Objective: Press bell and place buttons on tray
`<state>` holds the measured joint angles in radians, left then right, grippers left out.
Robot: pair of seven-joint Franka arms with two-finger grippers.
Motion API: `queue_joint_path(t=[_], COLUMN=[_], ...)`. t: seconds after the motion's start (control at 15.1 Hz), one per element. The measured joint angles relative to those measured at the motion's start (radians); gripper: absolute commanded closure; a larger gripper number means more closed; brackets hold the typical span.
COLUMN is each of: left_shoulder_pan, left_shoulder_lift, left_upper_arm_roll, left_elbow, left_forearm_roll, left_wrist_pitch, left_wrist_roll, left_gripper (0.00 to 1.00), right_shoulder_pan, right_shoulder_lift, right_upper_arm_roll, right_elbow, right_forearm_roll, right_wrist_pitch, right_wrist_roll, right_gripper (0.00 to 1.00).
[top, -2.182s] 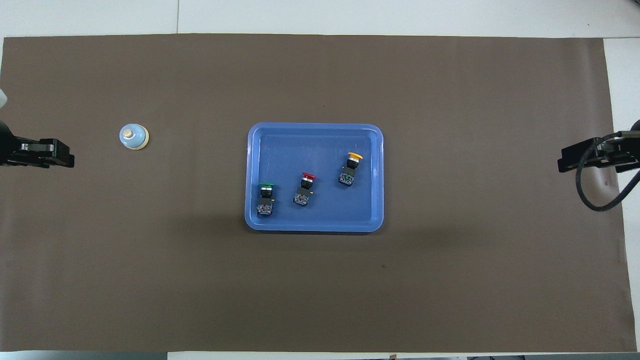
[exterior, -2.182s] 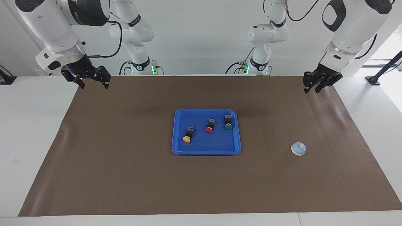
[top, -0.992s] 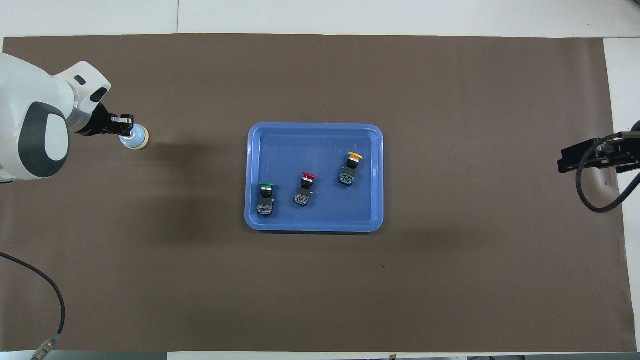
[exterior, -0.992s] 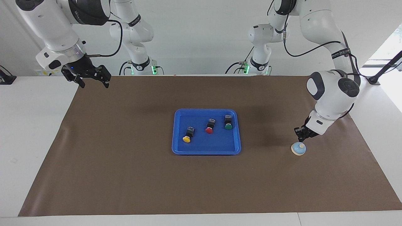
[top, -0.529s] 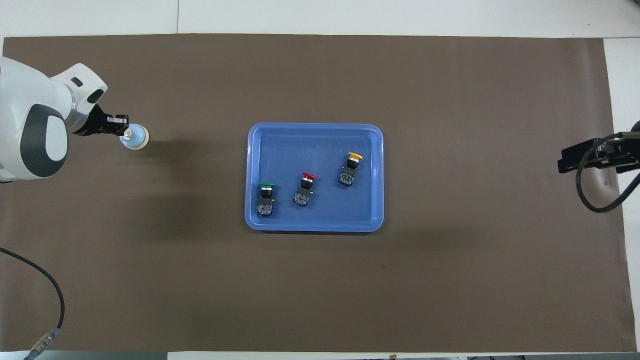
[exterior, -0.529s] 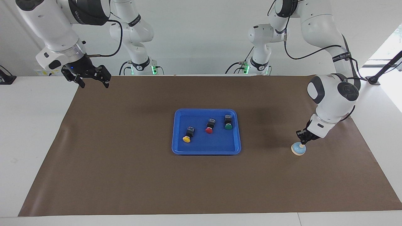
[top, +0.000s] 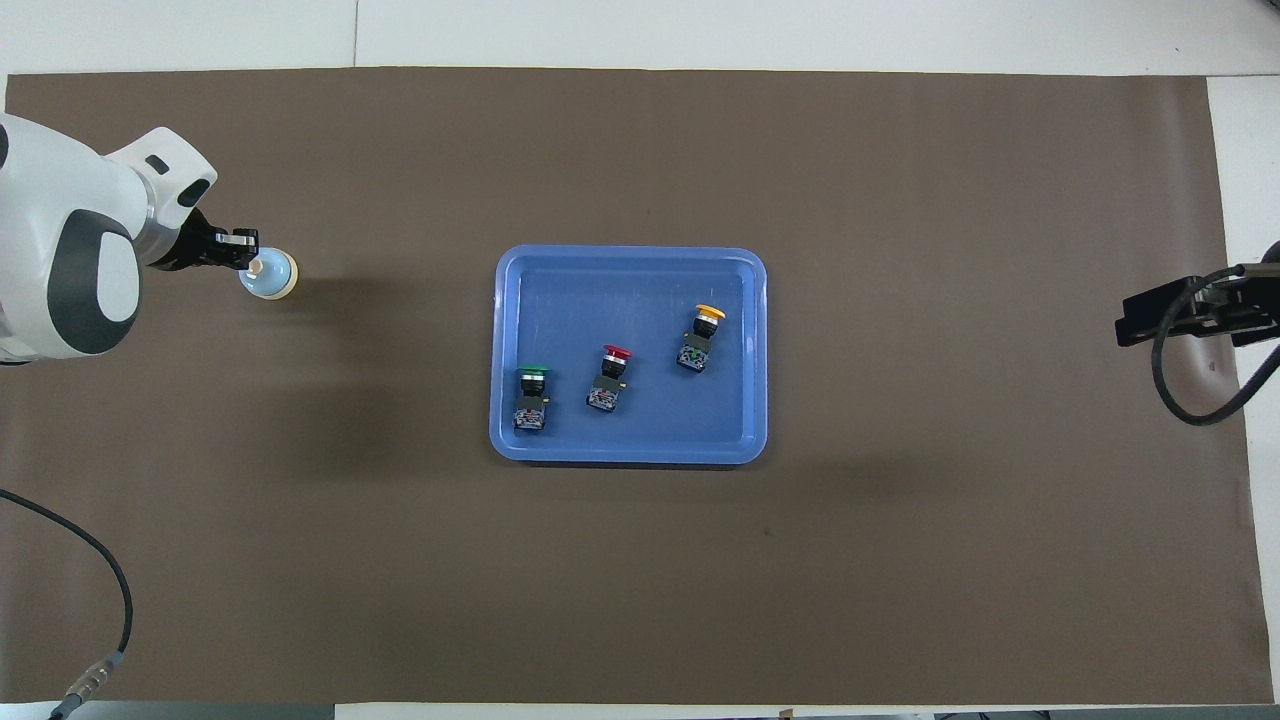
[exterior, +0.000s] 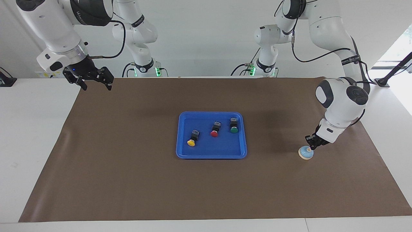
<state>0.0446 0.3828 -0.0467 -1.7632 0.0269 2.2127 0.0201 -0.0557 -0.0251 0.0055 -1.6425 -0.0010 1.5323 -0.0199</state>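
The light blue bell (exterior: 305, 154) sits on the brown mat toward the left arm's end of the table; it also shows in the overhead view (top: 274, 281). My left gripper (exterior: 311, 145) is shut, its tips touching the bell's cream knob. It also shows in the overhead view (top: 246, 262). The blue tray (exterior: 222, 147) lies mid-table and holds the green button (exterior: 234, 130), the red button (exterior: 214, 133) and the yellow button (exterior: 191, 142). My right gripper (exterior: 96, 84) is open and empty and waits over the mat's edge at its own end.
The brown mat (exterior: 128, 180) covers most of the white table. A black cable (top: 95, 560) from the left arm hangs over the mat's near corner. In the overhead view the tray (top: 620, 285) lies mid-mat and the right gripper (top: 1135, 325) is at the mat's edge.
My left arm has swung from its rest place over the mat's edge down to the bell, and its tips have lowered onto the knob. The right arm, tray and buttons have not moved.
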Motion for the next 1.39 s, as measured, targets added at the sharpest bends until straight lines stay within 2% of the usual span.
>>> queue_joint_path(t=[0.4,0.73,0.79,0.86,0.93,0.99,1.39], left_shoulder_pan=[-0.001,0.0,0.001,0.001,0.002,0.002,0.0], left_shoulder_lift=[0.004,-0.001,-0.005,-0.017,-0.042,-0.075,-0.348], left_upper_arm_roll=[-0.004,0.001,0.003,0.004,0.005,0.006,0.001], left_elbow=[-0.044,-0.047,-0.043,-0.036,-0.026,-0.017,-0.003], left_forearm_roll=[0.024,0.025,0.026,0.026,0.026,0.026,0.026], left_wrist_pitch=[0.07,0.066,0.046,0.01,-0.039,-0.09,-0.367], left_wrist_roll=[0.0,0.0,0.0,0.0,0.0,0.0,-0.001], left_gripper=[1.0,1.0,0.82,0.48,0.2,0.02,0.0], right_shoulder_pan=[0.0,0.0,0.0,0.0,0.0,0.0,0.0], right_shoulder_lift=[0.0,0.0,0.0,0.0,0.0,0.0,0.0], right_upper_arm_roll=[0.0,0.0,0.0,0.0,0.0,0.0,0.0], right_elbow=[0.0,0.0,0.0,0.0,0.0,0.0,0.0], right_forearm_roll=[0.0,0.0,0.0,0.0,0.0,0.0,0.0], right_wrist_pitch=[0.0,0.0,0.0,0.0,0.0,0.0,0.0], right_wrist_roll=[0.0,0.0,0.0,0.0,0.0,0.0,0.0], right_gripper=[0.0,0.0,0.0,0.0,0.0,0.0,0.0])
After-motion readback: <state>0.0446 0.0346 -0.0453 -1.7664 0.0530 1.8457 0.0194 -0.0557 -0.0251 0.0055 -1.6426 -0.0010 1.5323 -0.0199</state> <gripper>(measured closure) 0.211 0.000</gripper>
